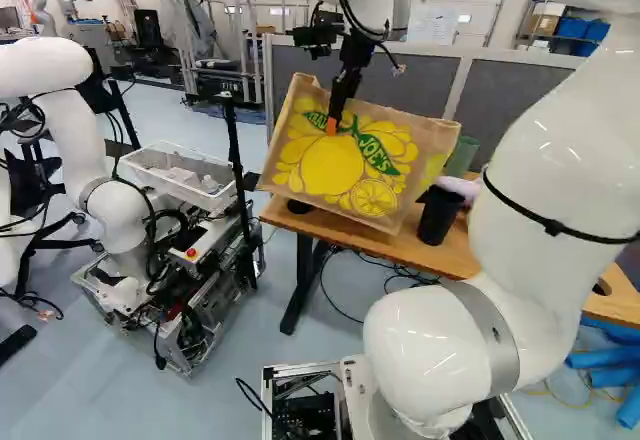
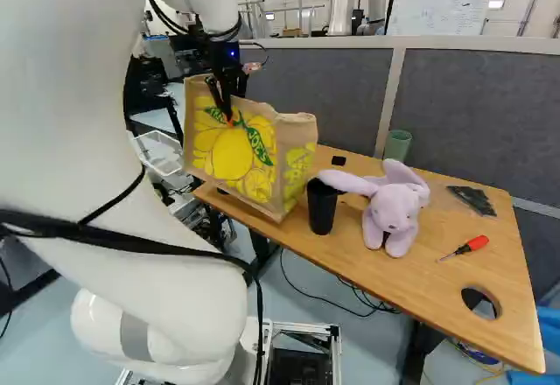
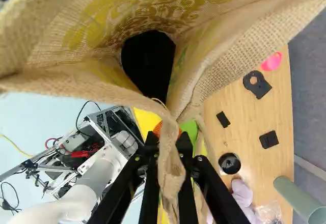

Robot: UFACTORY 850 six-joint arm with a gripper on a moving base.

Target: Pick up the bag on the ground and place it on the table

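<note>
While held up by its rim, belongs under goods lifted, delivery unfinished: one bag (image 1: 335,155), tan burlap with lemon print, tilted, mouth gaping, dark hollow or object within, too dim to tell which. Location: off the floor (image 1: 60,390), at the end of the bench (image 2: 437,289) opposite the screwdriver (image 2: 472,245), beside the black cup (image 2: 322,208). Claw (image 3: 168,140): closed on a fold of the bag's rim or handle, cloth pinched between both pads. Done: grasp, lift and, to judge by both base views, nearly all the carry. Left: final placing over the wood, lowering until well supported, levelling of the base, release, withdrawal. Contact between bag and bench: cannot tell; lower corner close to the front edge in the right base view, perhaps partly overhanging. Calls, by estimate, for a small shift inward before letting go. Risks, likewise estimated: slump or tumble off the edge if freed too soon, soft walls folding, a knock to the cup. Also on the bench: plush rabbit (image 2: 394,214), beyond the cup; small black parts (image 3: 222,119), near the bag, possibly awkward underneath. Rates as late-stage, short of complete.
</note>
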